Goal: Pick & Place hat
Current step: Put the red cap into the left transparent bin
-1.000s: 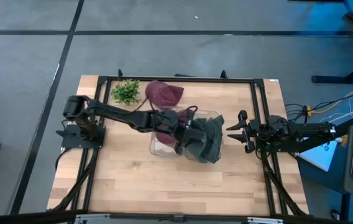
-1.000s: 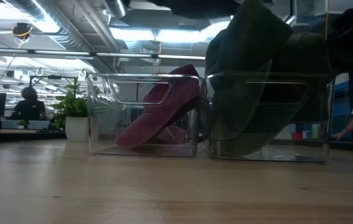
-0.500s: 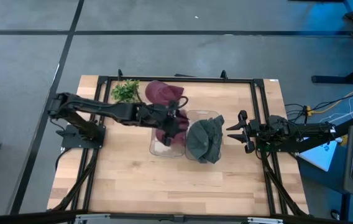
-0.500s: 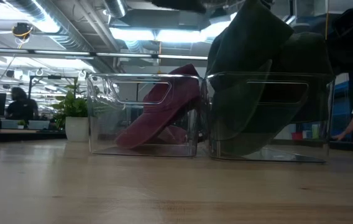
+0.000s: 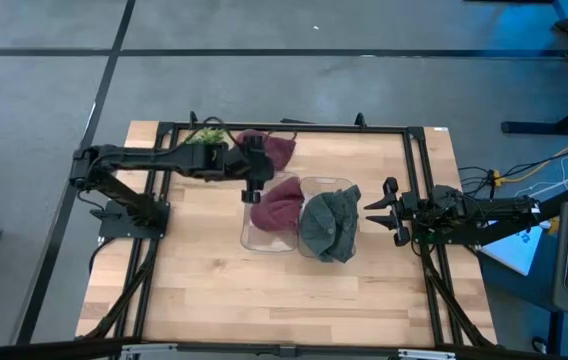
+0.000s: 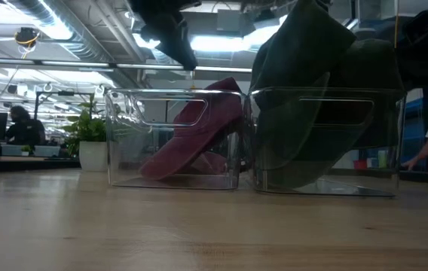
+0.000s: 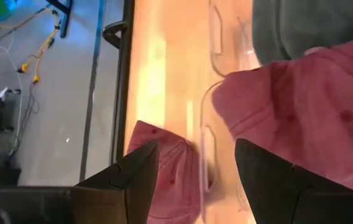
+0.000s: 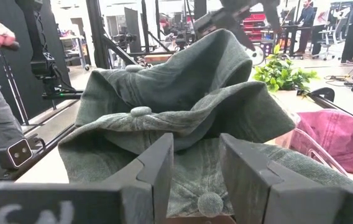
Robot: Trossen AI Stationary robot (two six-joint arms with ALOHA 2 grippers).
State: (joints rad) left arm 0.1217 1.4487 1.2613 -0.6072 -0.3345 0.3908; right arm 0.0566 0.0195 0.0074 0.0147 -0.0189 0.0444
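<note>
No brand or label can be read on anything here; the left gripper (image 5: 255,186) hangs empty with fingers parted above the back edge of the left clear bin (image 5: 256,236), in which a maroon hat (image 5: 278,204) lies; a second maroon hat (image 5: 267,148) rests on the table (image 5: 214,290) behind it, beside a small green plant (image 5: 202,145); the grey-green hat (image 5: 328,225) fills the right clear bin (image 6: 327,139), touching its neighbour; the right gripper (image 5: 376,210) waits near that bin, fingers apart and holding nothing.
</note>
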